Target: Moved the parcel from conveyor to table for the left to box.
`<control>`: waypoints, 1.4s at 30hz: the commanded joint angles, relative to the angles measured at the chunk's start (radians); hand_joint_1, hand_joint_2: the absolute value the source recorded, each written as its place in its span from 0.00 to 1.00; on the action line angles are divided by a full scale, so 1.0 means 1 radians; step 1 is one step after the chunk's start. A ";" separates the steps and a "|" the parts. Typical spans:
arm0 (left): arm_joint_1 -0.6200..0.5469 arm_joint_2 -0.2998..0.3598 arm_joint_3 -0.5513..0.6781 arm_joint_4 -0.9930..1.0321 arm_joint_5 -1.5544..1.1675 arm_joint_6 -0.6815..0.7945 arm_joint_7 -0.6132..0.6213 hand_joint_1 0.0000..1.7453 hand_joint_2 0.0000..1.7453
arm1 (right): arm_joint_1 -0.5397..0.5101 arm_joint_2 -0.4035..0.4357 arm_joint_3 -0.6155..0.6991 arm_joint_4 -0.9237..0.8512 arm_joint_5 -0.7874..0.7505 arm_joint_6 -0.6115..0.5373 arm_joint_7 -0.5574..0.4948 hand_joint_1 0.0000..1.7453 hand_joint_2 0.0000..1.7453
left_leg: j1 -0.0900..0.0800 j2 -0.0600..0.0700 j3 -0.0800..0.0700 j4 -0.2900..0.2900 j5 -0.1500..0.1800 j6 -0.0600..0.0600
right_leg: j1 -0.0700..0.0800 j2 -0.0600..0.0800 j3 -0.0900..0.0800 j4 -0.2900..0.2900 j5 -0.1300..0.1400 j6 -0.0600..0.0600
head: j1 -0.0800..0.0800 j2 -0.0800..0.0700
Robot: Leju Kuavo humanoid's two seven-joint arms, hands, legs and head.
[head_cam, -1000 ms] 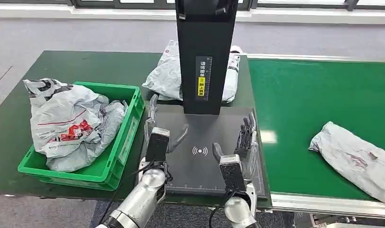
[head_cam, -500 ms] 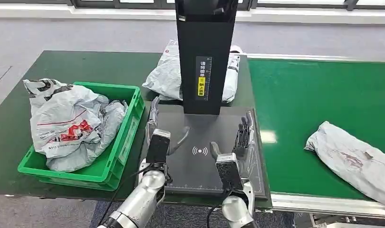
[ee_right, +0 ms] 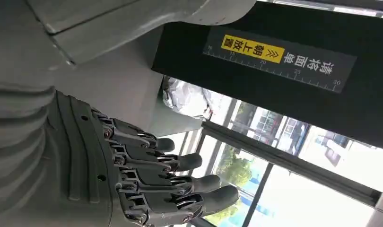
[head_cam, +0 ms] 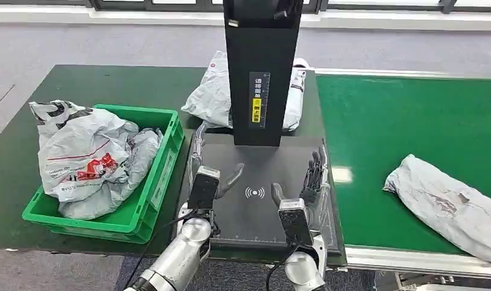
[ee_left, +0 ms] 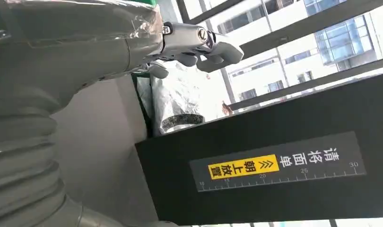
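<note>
We see the grey parcel (head_cam: pixel 449 207) lying on the green conveyor (head_cam: pixel 382 121), well right of the table (head_cam: pixel 97 85). Over the black scanner pad (head_cam: pixel 261 206), the left robot hand (head_cam: pixel 208 179) and right robot hand (head_cam: pixel 303 188) hover empty, fingers spread.

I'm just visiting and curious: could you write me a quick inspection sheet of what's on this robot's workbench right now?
Surface: dark green table, black scanner pad, green conveyor.
Job's things: grey parcel lying on the conveyor; green box stuffed with bagged parcels.
Clutter: another grey parcel behind the black scanner post.
Hands: left hand and right hand open above the pad, holding nothing.
Cables: thin black ones by both wrists.
Surroundings: grey floor, windows.
</note>
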 commanded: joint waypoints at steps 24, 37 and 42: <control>-0.009 0.000 0.047 0.046 0.001 -0.006 -0.006 0.00 1.00 | -0.028 -0.019 -0.060 0.091 -0.088 -0.005 -0.049 0.00 1.00 | 0.000 0.001 0.004 -0.002 0.000 0.003 | 0.001 -0.001 0.004 -0.003 0.000 -0.003 | 0.000 0.000; 0.041 0.023 0.090 -0.008 0.001 -0.015 0.002 0.00 1.00 | -0.092 -0.009 -0.691 0.184 0.579 -0.016 0.070 0.00 1.00 | -0.001 0.000 0.005 -0.004 0.000 0.004 | 0.000 -0.003 0.007 -0.005 0.000 -0.003 | 0.000 0.000; 0.037 0.019 0.089 0.011 0.000 -0.023 0.008 0.00 1.00 | -0.162 -0.048 -0.998 0.262 0.840 -0.016 0.126 0.00 1.00 | -0.002 -0.001 0.005 -0.004 0.001 0.004 | 0.000 -0.004 0.007 -0.004 0.000 -0.003 | 0.000 0.000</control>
